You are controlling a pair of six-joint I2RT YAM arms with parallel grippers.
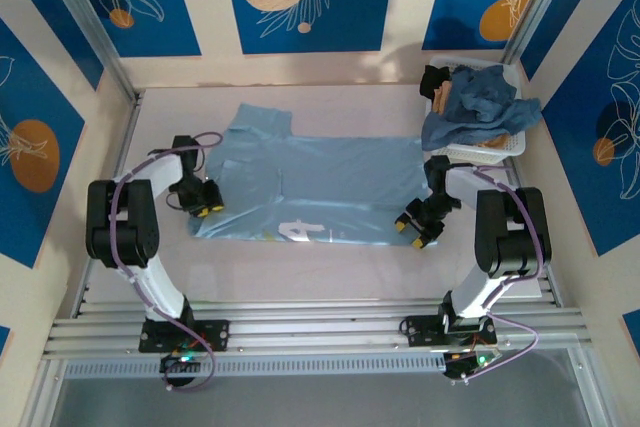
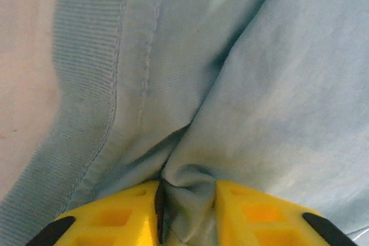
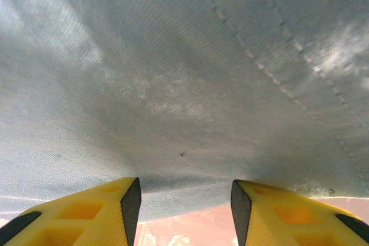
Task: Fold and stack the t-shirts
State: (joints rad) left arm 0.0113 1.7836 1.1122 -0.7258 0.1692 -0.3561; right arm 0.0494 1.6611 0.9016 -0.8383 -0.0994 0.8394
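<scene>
The left end effector pinches the pale t-shirt, its lettering mostly hidden.

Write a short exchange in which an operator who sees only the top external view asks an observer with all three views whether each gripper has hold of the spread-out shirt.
Operator: Has the left gripper got hold of the pale blue t-shirt?
Observer: Yes. Its wrist view shows a bunched fold pinched between the yellow fingers.
Operator: And the right gripper?
Observer: Open. In its wrist view the fingers stand apart, with the shirt's edge at their tips, unpinched.
</scene>
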